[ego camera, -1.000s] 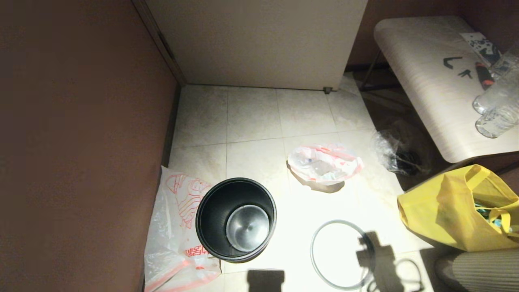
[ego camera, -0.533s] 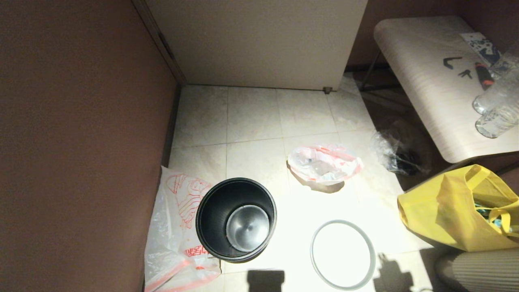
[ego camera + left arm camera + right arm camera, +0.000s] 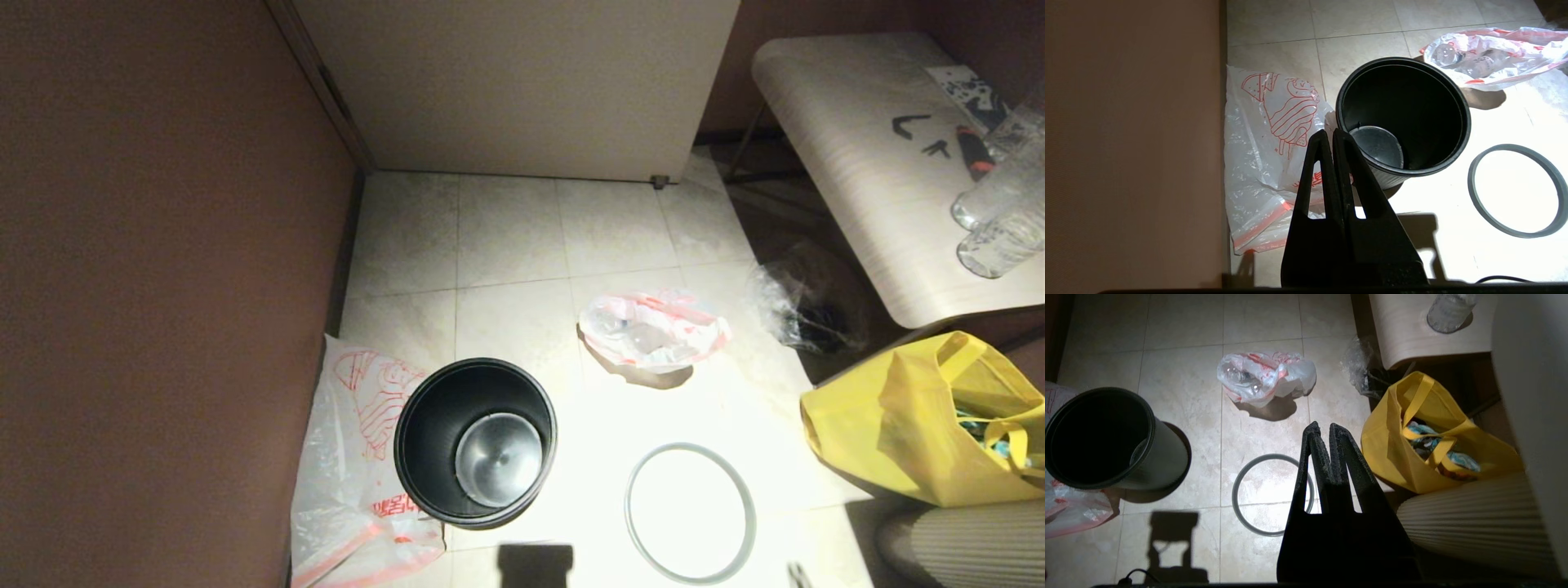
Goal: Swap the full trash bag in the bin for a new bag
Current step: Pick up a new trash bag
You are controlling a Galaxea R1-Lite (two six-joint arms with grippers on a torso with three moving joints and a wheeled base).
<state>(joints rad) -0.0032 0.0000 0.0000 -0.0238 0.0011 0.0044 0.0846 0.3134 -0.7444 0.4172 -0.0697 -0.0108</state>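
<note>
From the head view, the bin [image 3: 475, 441] stands empty on the floor, the new bag [image 3: 359, 465] flat against its left side, the full trash bag [image 3: 653, 329] well apart ahead and slightly to the right, the grey ring [image 3: 690, 512] near my right.

From the left wrist view, my left gripper [image 3: 1332, 136], fingers pressed together and holding nothing, hangs above the new bag [image 3: 1274, 163], long axis running away from me beside the bin [image 3: 1403, 118]. This arm is nearer, I judge.

From the right wrist view, my right gripper [image 3: 1322, 430], also closed and empty, hovers over the grey ring [image 3: 1271, 494], with the full trash bag [image 3: 1265, 377] ahead.
</note>
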